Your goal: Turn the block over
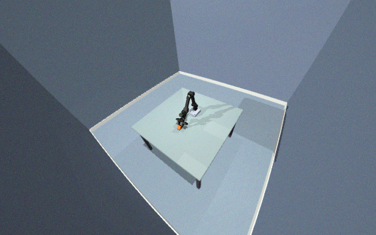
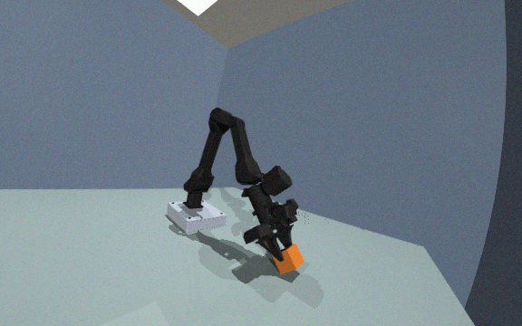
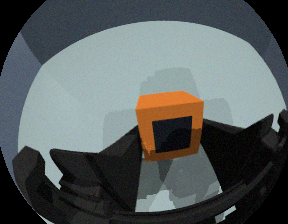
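Orange block clamped low over the middle of the table, tilted mid-turn.

The pale green table (image 2: 62,254) spreads wide around the work, its edges and corners all well apart from it, so there is open room on every side for swinging or setting down. The black arm (image 2: 238,149) folds over from its white base (image 2: 196,216) and leans down steeply. Its gripper (image 2: 275,248) is closed on the orange block (image 2: 290,259), which sits tipped on a lower edge at or just above the surface (contact is hard to tell). The wrist view shows the dark marked face (image 3: 172,133) turned toward the camera, so I judge the flip unfinished.
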You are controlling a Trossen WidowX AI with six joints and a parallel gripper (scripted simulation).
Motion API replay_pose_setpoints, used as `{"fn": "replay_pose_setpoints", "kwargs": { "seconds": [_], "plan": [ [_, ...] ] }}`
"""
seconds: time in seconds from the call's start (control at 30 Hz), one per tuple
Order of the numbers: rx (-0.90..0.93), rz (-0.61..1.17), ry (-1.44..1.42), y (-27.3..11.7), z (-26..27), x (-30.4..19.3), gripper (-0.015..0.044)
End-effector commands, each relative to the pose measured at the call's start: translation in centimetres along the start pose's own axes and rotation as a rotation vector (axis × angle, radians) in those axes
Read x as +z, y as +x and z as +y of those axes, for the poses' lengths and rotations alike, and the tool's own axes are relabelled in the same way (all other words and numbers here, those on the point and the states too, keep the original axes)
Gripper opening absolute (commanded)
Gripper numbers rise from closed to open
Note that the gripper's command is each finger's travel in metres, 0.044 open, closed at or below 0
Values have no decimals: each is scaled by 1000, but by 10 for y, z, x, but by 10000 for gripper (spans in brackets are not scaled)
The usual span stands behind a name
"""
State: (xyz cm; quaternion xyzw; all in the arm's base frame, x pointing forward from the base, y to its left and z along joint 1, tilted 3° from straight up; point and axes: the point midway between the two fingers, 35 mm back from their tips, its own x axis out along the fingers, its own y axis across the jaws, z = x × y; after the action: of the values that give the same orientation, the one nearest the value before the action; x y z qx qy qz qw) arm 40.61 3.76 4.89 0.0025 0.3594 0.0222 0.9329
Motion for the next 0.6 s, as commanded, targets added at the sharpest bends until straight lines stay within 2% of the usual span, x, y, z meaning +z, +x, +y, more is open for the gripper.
{"fn": "replay_pose_setpoints", "kwargs": {
  "seconds": [0.0,0.57],
  "plan": [
    [-5,-49,1,3,-1,-5,0],
    [-6,-291,5,-5,-2,-16,0]
  ]
}}
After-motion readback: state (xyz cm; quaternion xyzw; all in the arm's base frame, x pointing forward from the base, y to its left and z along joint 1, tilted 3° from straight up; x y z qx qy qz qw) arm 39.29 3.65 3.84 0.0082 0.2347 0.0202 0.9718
